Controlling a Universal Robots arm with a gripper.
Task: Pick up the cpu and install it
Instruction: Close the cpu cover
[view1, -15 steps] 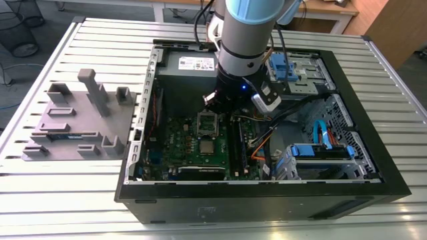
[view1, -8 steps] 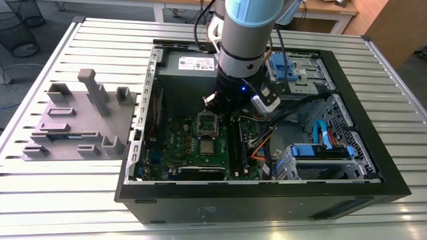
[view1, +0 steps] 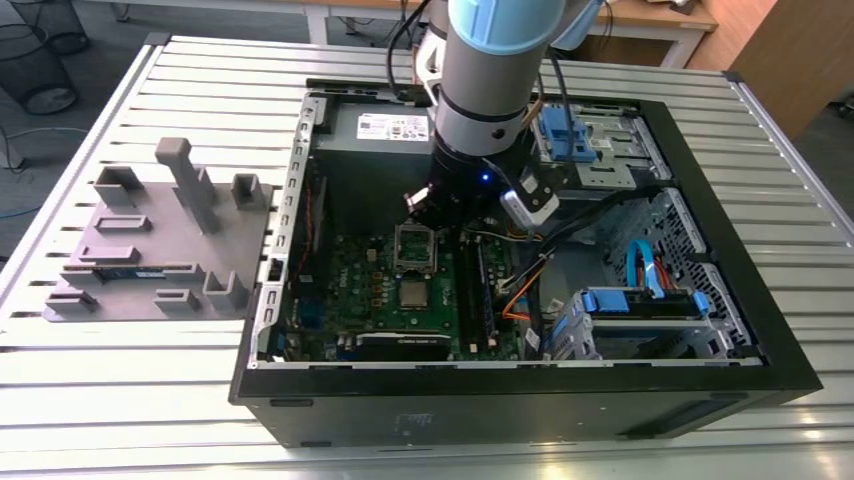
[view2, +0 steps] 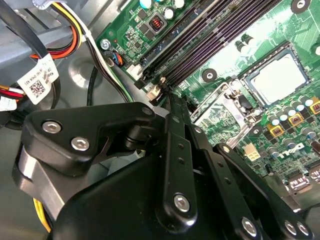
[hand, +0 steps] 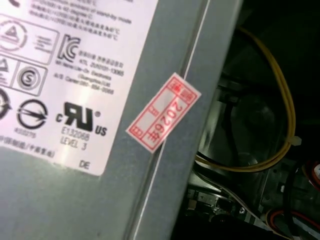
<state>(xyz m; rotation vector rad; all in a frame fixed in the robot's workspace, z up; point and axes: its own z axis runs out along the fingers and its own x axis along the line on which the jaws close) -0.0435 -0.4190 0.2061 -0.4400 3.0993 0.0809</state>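
Exterior view: hovering the tool (view1: 438, 218) low inside the open case (view1: 534, 398), just above the raised socket frame (view1: 416, 243); failing to tell whether open or closed; spotting the cpu (view1: 416, 293) lying flat on the motherboard (view1: 354, 288), just beside that frame toward the case's nearer wall; flanking it, memory slots (view1: 470, 288) and orange cables (view1: 515, 296).

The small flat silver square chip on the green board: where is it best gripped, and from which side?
Probably by two opposite edges of the small flat silver square chip, coming straight down from above: it lies flat on the green motherboard with a dark socket rim close around it.
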